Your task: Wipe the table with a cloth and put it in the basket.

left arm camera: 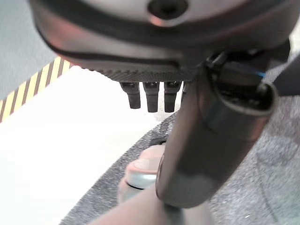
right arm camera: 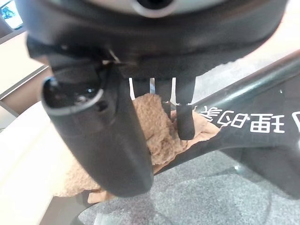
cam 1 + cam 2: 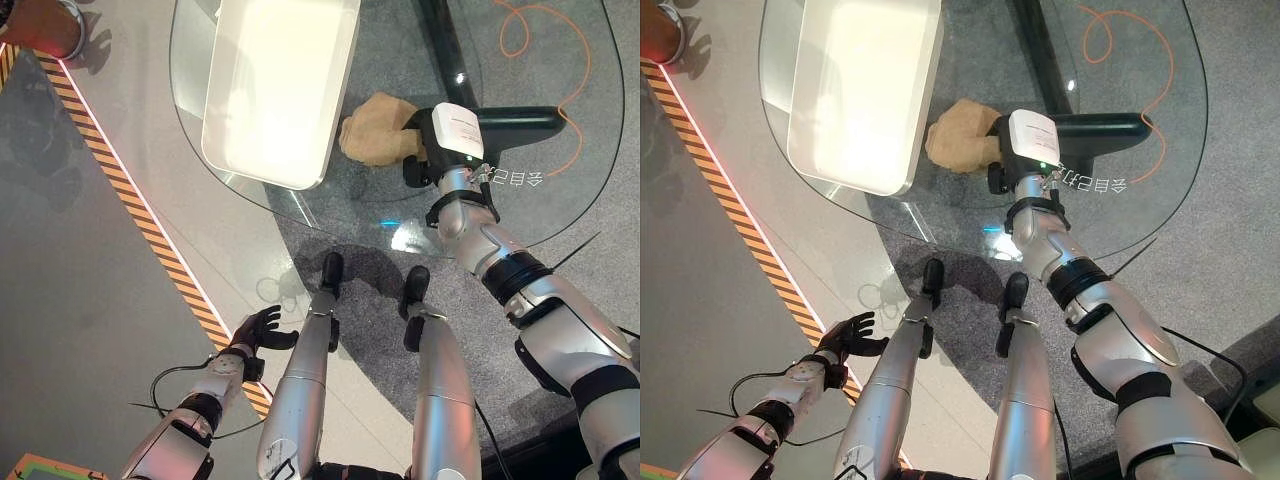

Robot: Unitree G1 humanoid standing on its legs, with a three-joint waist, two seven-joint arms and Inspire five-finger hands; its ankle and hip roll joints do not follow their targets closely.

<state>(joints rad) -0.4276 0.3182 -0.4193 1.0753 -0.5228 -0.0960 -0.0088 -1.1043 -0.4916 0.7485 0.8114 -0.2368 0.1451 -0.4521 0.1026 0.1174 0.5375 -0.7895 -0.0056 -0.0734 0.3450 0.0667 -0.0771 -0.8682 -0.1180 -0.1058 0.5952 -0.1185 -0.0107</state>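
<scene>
Here the right hand point(image 3: 1002, 150) is gripping a crumpled tan cloth point(image 3: 958, 136) on the glass surface point(image 3: 1140, 215).
The terry cloth is lying bunched beside the smooth white rectangular basket point(image 3: 862, 90); the left hand point(image 3: 848, 336) is hanging low over the floor, fingers loosely spread.

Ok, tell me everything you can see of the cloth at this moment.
The cloth is tan and fuzzy, like terry, bunched into a rumpled heap rather than spread flat. It lies on the glass table, just beside the white basket and outside it. The right hand rests on its edge, fingers reaching down onto the fabric; whether they pinch it is unclear.
</scene>
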